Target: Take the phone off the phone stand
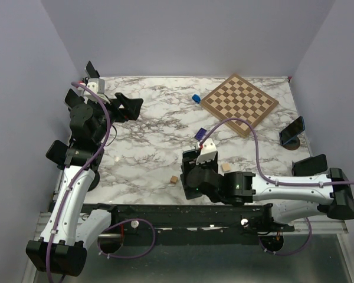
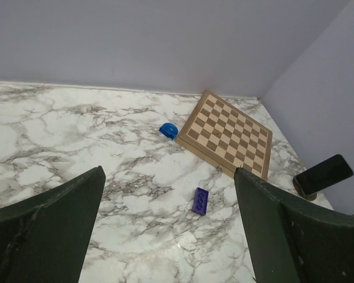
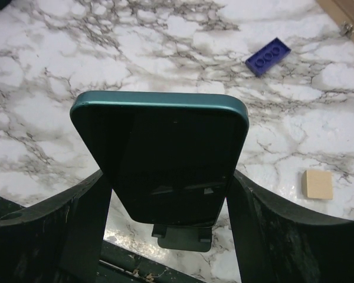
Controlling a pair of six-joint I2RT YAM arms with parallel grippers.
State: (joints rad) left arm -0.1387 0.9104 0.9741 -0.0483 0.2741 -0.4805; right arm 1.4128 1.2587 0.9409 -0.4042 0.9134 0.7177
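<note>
A white marble table (image 1: 147, 147) veined in grey, boxed in by plain lavender walls, carries everything here. The right gripper (image 3: 168, 177) has its 2 fingers (image 3: 85, 224) set against the 2 long side edges of the phone (image 3: 159, 147), low on its body. No marble shows between finger and edge, so I read it as clamped on the phone rather than merely straddling it. The phone sits directly between those fingers, its foot lifted out of the phone stand (image 3: 183, 239) below them. It leans back with its long axis rising up and away from the fingertips, and the grip runs across its short width. In my judgement the present move turns on that axis: a pull upward along it to clear the stand, not a sideways tug. Beyond the fingers lie a wooden cube (image 3: 317, 184) off to 1 side and a purple brick (image 3: 268, 56) farther ahead. The left gripper (image 1: 128, 107) hangs well apart from the phone, jaws spread wide with nothing between them, so the right arm is plainly the nearer. Past the left fingers lie a chessboard (image 2: 227, 134), a blue cap (image 2: 169, 130) and a 2nd phone (image 2: 324, 174), propped near the wall.
</note>
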